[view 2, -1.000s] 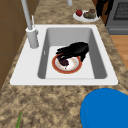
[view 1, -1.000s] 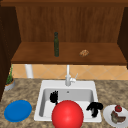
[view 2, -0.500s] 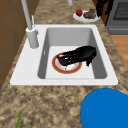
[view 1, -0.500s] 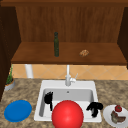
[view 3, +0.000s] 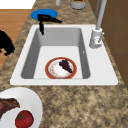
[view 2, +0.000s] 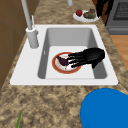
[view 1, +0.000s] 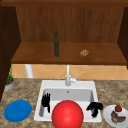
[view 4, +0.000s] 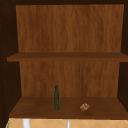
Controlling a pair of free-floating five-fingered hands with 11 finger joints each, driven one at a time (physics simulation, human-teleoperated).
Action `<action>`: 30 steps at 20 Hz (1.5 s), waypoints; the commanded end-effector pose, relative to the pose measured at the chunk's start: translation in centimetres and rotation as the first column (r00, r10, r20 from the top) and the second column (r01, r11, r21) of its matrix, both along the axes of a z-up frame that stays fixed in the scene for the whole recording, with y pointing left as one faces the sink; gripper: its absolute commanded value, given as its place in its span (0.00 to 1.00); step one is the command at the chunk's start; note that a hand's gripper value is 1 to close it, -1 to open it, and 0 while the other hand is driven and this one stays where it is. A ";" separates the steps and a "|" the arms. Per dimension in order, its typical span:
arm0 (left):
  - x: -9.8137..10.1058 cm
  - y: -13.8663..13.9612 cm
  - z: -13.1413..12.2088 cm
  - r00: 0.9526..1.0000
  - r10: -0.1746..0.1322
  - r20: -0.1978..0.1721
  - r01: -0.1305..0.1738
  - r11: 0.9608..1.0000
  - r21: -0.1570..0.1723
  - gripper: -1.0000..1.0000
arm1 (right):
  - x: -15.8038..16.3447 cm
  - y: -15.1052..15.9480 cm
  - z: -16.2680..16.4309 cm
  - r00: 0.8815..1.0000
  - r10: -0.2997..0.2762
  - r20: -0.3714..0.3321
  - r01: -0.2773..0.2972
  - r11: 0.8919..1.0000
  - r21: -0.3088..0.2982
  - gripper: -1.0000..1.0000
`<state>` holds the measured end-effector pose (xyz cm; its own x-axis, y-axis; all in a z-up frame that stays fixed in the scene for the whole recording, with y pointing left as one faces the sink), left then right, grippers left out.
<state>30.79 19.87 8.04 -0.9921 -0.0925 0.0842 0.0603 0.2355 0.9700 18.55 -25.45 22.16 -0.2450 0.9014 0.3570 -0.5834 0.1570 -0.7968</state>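
We see the left hand (view 1: 46, 101) hanging over the left end of the sink (view 1: 67, 83), fingers straight and spread, pointing forward, holding nothing. In the right side view it sits clear of the plate (view 3: 46, 70). In the left side view its fingers only seem to lie across the plate, and we take that for overlap rather than touch. The right hand (view 1: 95, 108) floats at the sink's front right corner, and we cannot tell how it is set.

The plate lies flat on the sink floor, about mid-basin, red-rimmed with a white centre. A dark bunch of grapes (view 3: 65, 65) sits on it, off to the tap side.

We judge the plate stiff, smooth and breakable, light enough for one hand but likely slick at the glaze. The bunch of grapes looks loose on it, so any tilt could slide it off. The bare rim on the side away from the grapes seems the best hold, with the thumb on top, fingers beneath and the plate kept level. As it lies flush on the floor, getting under the edge may be the awkward part.

A red ball (view 1: 67, 115) stands before the sink in the front view. On the counter a blue plate (view 1: 18, 110) lies to the left and a white plate (view 1: 106, 113) with food to the right.
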 end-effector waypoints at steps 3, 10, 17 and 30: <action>-1.6 0.0 -0.4 0.999 0.002 0.042 -0.002 1.000 0.000 0.00 | 0.0 0.0 0.0 1.000 0.000 0.000 0.000 1.000 0.000 0.50; -2.7 0.9 3.7 1.000 -0.017 0.015 0.017 1.000 0.007 0.00 | 0.0 0.0 0.0 1.000 0.000 0.000 0.000 1.000 0.000 0.50; -4.1 4.8 5.7 1.000 -0.001 -0.009 0.001 1.000 0.013 0.00 | 0.0 0.0 0.0 1.000 0.000 0.000 0.000 1.000 0.000 0.50; -8.4 8.0 6.0 0.998 0.007 0.058 -0.008 1.000 0.002 0.00 | 0.0 0.0 0.0 1.000 0.000 0.000 0.000 1.000 0.000 0.50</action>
